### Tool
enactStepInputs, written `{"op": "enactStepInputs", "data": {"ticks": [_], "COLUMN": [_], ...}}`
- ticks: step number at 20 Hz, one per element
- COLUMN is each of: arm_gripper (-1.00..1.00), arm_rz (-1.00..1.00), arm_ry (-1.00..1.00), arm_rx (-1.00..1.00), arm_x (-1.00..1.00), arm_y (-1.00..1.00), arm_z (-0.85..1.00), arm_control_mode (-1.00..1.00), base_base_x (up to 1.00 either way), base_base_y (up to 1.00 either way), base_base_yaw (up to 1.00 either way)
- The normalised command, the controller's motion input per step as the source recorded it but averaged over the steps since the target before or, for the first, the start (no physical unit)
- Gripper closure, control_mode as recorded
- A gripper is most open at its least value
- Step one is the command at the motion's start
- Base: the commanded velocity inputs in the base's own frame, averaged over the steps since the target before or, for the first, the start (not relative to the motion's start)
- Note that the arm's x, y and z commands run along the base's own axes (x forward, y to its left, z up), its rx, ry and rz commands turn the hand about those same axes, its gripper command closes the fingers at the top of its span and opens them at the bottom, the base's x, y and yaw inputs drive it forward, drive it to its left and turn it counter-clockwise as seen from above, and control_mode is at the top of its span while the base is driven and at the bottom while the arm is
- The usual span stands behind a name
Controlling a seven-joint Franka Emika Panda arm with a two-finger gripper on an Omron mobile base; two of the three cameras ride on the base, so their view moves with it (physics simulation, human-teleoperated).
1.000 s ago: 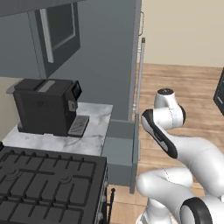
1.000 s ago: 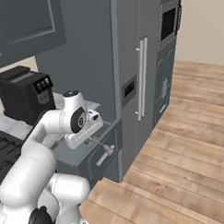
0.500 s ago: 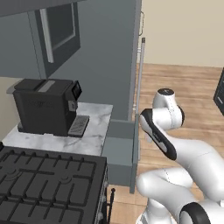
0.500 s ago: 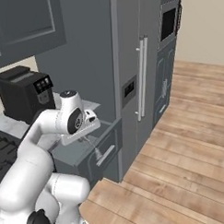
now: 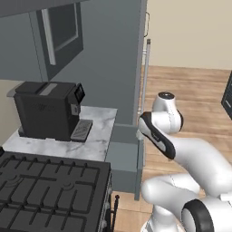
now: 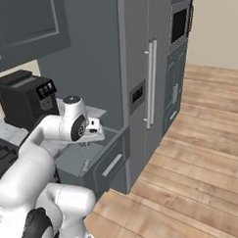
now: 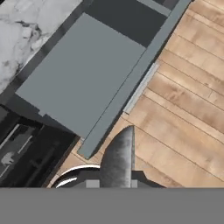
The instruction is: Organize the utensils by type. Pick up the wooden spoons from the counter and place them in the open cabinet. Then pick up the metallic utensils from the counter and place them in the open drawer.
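While hanging just right of the black stove (image 5: 50, 190) at the near left, pinching narrowly: gripper (image 6: 94, 136) closing its fingers on a thin metal spoon (image 6: 86, 155), jaws standing close together around the handle. Dangling upright below the hand, bowl end down, over the open drawer (image 6: 111, 151); not telling whether the tip is touching the drawer floor. Looming in the hand view as a blurred grey blade, the same metal spoon (image 7: 119, 156), appearing beside the near end of the drawer's front. Standing pulled out beneath the counter, showing a plain flat grey-blue floor (image 7: 83, 74) and a silver bar pull on its front. Running just beyond the drawer to the left, white-grey veined marble counter (image 5: 97, 131). Sitting on that slab, well apart from the gripper, a black coffee machine (image 5: 47, 111). Rising behind and to the right, a tall dark grey refrigerator (image 6: 138, 66) with long vertical silver handles. Stretching away on the far right, pale wooden floorboards (image 6: 192, 176).
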Motion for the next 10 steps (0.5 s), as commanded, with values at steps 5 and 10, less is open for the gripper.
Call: {"op": "enactStepInputs", "data": {"ticks": [5, 10], "arm_gripper": [1.00, 1.00], "arm_rz": [-0.55, -0.60], "arm_ry": [0.00, 0.00], "arm_rx": [0.05, 0.09], "arm_x": [0.51, 0.06], "arm_y": [0.27, 0.12], "arm_z": [-0.06, -0.34], "arm_control_mode": [-1.00, -1.00], "base_base_x": [0.00, 0.00], "base_base_y": [0.00, 0.00], "base_base_yaw": [0.00, 0.00]}}
